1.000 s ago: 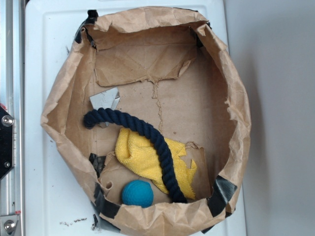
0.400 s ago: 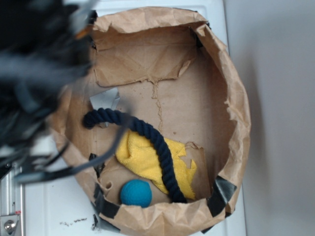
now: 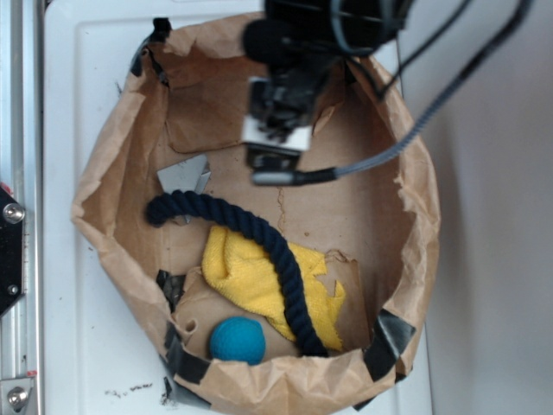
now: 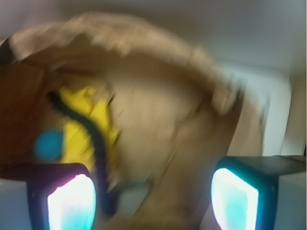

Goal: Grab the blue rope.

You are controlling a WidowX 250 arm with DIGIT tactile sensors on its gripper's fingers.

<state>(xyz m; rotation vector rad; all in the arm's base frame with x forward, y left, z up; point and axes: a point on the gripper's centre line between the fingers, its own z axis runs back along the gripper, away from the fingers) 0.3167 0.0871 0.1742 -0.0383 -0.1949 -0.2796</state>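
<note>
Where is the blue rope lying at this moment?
In the exterior view, the blue rope lies inside the paper bag, curving from its left side across the yellow cloth, ending right of the teal ball.

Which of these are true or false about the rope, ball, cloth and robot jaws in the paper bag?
1. The rope lies across the yellow cloth. True.
2. The gripper is holding the rope. False: it hangs above the bag's floor, jaws open and empty.
3. The ball sits on top of the cloth. False: it rests on the bag floor beside it.
4. The ball is near the bag's rim. True.
5. The rope is straight. False: it curves.
</note>
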